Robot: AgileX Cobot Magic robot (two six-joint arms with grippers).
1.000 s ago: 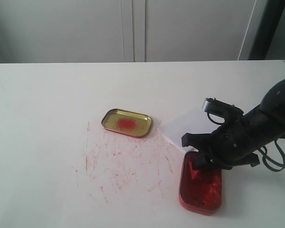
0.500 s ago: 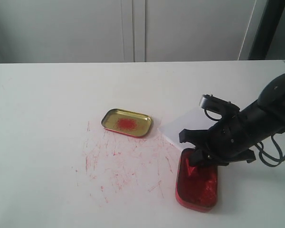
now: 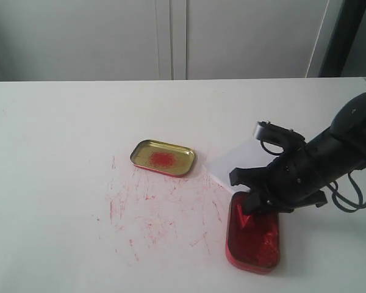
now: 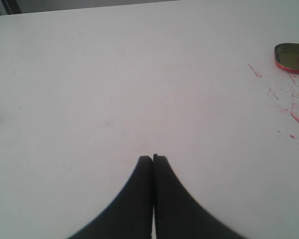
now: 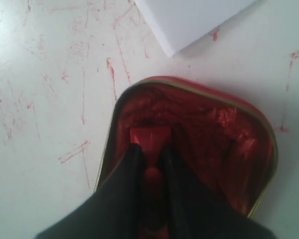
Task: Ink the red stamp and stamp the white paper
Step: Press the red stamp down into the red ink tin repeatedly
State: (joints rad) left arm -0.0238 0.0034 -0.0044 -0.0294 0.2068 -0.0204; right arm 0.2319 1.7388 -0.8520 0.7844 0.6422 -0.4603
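My right gripper is shut on the handle of the red stamp. The stamp's block base sits down inside the oblong red ink tin, at the end nearest the white paper. The paper lies flat on the table just beyond the tin, and the arm hides part of it in the exterior view. My left gripper is shut and holds nothing, hanging over bare white tabletop.
A gold tin lid with a red smear in it lies left of the paper. Red scratch marks cover the tabletop between lid and ink tin. White cabinet doors stand behind the table's far edge.
The right arm and the held stamp have shifted slightly left, and the ink tin has slid a little left with them. The left gripper has not changed.
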